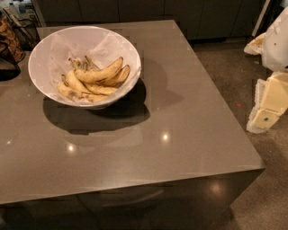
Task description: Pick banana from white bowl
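The white bowl [44, 51] with crinkled paper lining stands on the far left part of the grey table [180, 103]. Several bananas lie in it. The banana [100, 73], the longest and plumpest, lies on top of the pile, curving from the bowl's middle up to the right. A shorter banana with a dark edge [119, 77] lies just in front of it on the right. Smaller pale bananas [74, 90] lie beneath. My gripper [265, 117], cream-white, hangs off the table's right side, well away from the bowl and holding nothing that I can see.
Dark wire baskets [18, 31] stand at the table's far left corner, beside the bowl. The table's right edge drops to a speckled floor [234, 81]. Dark cabinets [148, 11] run along the back.
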`<state>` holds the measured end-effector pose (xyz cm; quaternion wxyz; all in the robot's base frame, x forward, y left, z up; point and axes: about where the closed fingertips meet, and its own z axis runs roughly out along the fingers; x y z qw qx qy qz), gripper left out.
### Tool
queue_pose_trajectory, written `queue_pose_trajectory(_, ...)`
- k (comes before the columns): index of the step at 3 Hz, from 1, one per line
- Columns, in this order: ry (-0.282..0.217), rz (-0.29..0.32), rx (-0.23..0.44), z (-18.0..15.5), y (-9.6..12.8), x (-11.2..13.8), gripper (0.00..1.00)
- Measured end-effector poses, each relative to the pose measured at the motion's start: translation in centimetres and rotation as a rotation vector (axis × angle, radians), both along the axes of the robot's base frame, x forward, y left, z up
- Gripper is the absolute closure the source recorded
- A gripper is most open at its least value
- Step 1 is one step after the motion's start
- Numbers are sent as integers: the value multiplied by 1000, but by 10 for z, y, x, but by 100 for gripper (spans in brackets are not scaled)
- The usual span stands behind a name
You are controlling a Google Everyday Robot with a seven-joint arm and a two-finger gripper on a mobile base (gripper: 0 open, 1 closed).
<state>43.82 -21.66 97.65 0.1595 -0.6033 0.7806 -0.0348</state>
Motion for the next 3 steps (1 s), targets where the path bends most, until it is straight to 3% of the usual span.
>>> queue_pose_trajectory(1, 0, 0, 0, 0, 0, 0, 0)
queue_pose_trajectory(2, 32, -36, 9, 6, 8, 13, 0)
queue_pose_trajectory(3, 51, -27, 24, 20, 29, 36, 0)
